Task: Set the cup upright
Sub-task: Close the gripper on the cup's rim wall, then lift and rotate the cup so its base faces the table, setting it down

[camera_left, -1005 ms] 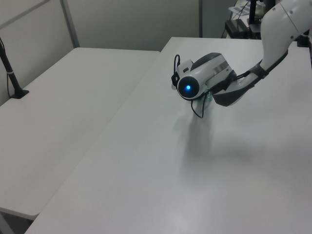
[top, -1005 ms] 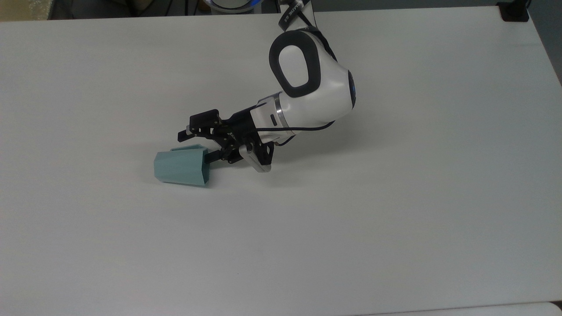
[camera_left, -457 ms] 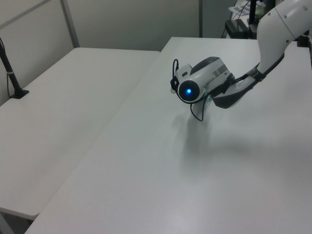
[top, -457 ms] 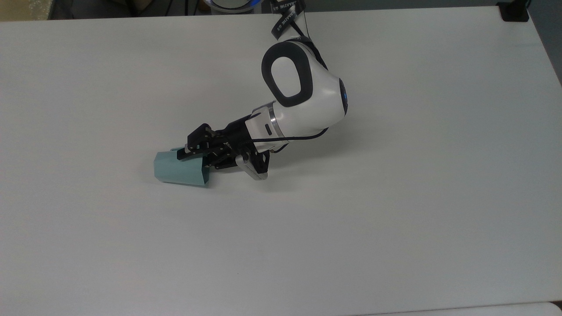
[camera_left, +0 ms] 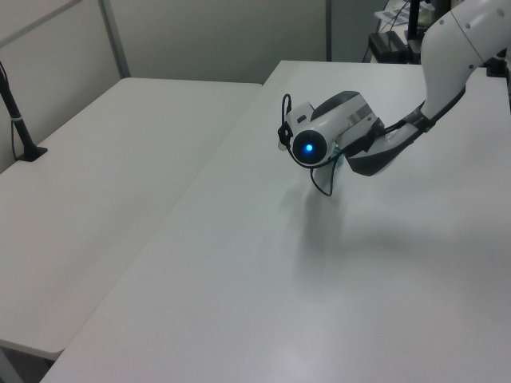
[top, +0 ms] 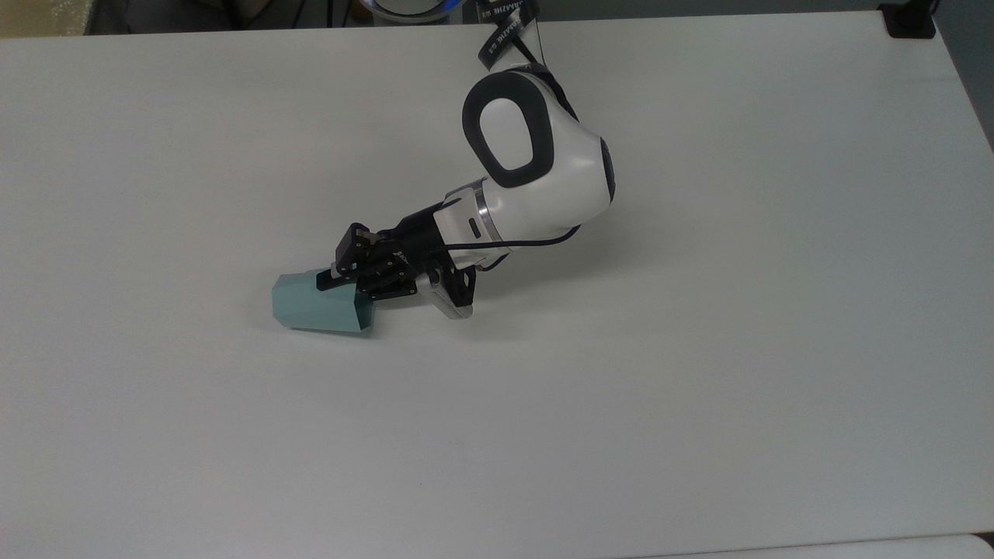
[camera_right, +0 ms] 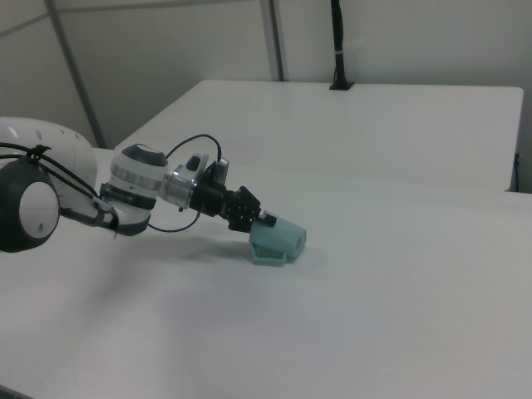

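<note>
The pale teal faceted cup (top: pixel 314 310) lies on its side on the white table (top: pixel 621 388), with its narrow base toward the top view's left and its wide mouth toward the arm. My gripper (top: pixel 338 281) reaches in low from the top view's right and is shut on the cup's upper wall at the mouth end. In the right view the cup (camera_right: pixel 279 241) rests on the table just past the gripper (camera_right: pixel 263 221), whose black fingers meet its top edge. In the left view the arm's wrist (camera_left: pixel 323 137) hides the cup.
A black clamp (top: pixel 907 19) sits at the table's far right corner in the top view. A second white table (camera_left: pixel 104 183) with a black post (camera_left: pixel 17 120) stands beside this one in the left view. Another black post (camera_right: pixel 337 41) rises behind the right view's far table.
The fingers, spread wide around the cup's mouth end a second ago, have closed onto its wall. The wrist moved toward the top view's left and the cup shifted slightly.
</note>
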